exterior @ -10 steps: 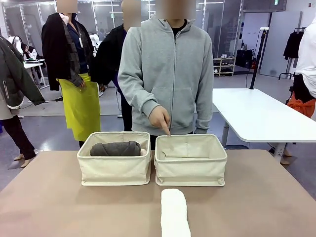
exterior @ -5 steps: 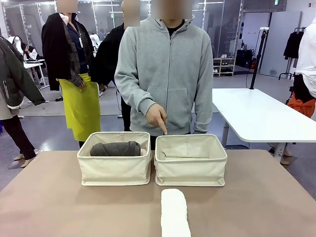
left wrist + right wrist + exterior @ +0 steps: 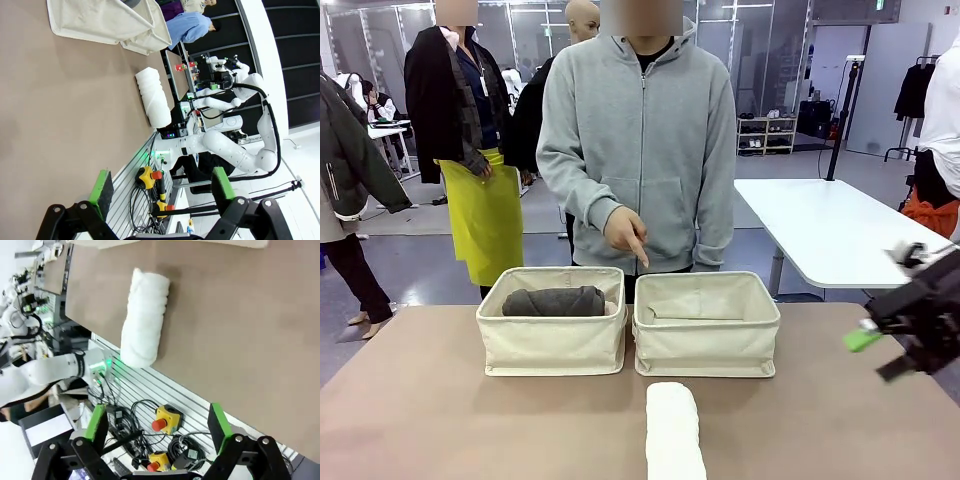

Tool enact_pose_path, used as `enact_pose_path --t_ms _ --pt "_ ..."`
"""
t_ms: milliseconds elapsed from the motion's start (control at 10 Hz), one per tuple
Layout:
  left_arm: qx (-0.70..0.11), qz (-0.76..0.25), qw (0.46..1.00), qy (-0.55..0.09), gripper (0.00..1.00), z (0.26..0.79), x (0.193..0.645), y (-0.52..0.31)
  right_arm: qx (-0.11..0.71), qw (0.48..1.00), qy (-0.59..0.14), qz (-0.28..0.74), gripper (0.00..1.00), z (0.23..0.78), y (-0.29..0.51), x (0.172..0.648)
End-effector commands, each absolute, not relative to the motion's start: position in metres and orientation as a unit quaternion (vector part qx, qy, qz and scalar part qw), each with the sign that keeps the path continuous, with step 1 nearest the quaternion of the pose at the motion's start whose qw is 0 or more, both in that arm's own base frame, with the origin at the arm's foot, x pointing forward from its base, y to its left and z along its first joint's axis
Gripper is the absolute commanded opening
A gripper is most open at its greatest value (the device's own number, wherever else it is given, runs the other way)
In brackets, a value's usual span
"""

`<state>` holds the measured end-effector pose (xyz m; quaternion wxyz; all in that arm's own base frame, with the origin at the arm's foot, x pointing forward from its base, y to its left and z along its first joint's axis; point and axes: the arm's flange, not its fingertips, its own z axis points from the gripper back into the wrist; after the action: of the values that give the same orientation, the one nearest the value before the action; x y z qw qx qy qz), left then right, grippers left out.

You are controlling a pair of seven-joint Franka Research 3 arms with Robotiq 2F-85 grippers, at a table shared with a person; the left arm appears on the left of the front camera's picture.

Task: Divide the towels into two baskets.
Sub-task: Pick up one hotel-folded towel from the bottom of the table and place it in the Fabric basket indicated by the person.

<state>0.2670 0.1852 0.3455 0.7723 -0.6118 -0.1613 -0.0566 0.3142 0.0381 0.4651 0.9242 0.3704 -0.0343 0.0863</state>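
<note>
A fluffy white terry roll [image 3: 674, 432] lies on the smooth tan table [image 3: 440, 420] just before two soft cream canvas baskets [image 3: 552, 322]; the left one holds a grey roll [image 3: 553, 301]. Both grippers [image 3: 162, 186] [image 3: 157, 420] gape wide, holding nothing.

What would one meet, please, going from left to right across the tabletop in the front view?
Left basket holding the dark grey towel → right basket, with the white towel lying in front of it → right tool, open, entering above the table's right edge.
</note>
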Motion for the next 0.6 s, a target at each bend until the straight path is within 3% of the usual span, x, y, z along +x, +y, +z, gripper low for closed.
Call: enact_pose_path --t_ms 0,500 --pt "-0.616 -0.056 0.770 -0.158 1.00 0.348 0.262 0.186 0.332 0.939 -0.037 0.076 1.00 0.403 0.113 0.252" --pt "-0.616 -0.056 0.770 -0.158 1.00 0.348 0.262 0.186 0.273 0.957 0.002 0.099 1.00 0.370 0.193 0.243"
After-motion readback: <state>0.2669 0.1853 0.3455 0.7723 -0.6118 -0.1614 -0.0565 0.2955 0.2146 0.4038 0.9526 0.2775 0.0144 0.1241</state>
